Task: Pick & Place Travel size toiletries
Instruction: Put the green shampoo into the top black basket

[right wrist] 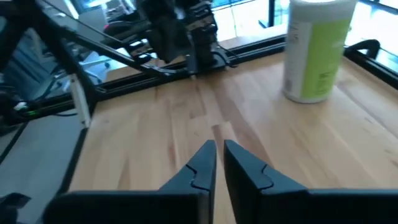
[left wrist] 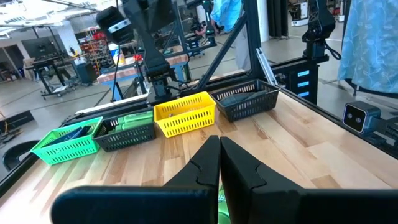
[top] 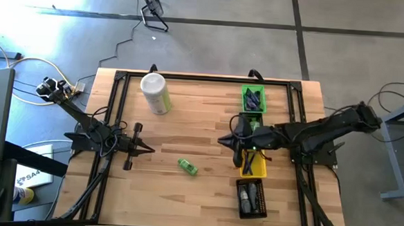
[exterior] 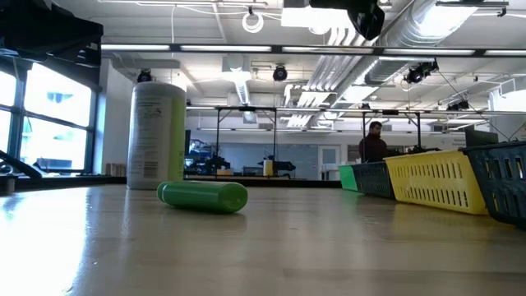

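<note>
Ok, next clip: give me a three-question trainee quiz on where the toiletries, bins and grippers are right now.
1. True or false: a green bottle lies on its side on the bare table, outside every bin.
2. Which bin sits nearest the right gripper? A) green bin B) yellow bin C) black bin
3. What tall thing stands upright near the table's far edge?

Key: 1 true; 2 B; 3 the pale-green canister with a white lid. The left gripper waits at the table's left side, fingers together.
</note>
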`<action>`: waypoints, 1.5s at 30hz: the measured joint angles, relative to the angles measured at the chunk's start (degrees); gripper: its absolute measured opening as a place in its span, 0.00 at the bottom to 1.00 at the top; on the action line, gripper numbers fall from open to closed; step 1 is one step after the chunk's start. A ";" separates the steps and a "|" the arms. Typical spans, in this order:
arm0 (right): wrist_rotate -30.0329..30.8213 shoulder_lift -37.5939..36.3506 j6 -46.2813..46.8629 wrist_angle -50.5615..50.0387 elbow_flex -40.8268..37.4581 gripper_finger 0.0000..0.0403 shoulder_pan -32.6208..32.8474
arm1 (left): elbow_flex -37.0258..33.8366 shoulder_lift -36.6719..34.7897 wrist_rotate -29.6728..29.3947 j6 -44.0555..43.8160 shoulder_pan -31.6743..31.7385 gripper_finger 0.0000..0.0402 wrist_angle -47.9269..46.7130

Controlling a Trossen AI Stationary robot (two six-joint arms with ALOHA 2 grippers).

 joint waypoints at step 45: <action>-6.98 45.70 4.08 -9.79 27.81 0.01 1.68 | 0.00 -0.01 -0.26 0.09 0.00 0.02 -0.05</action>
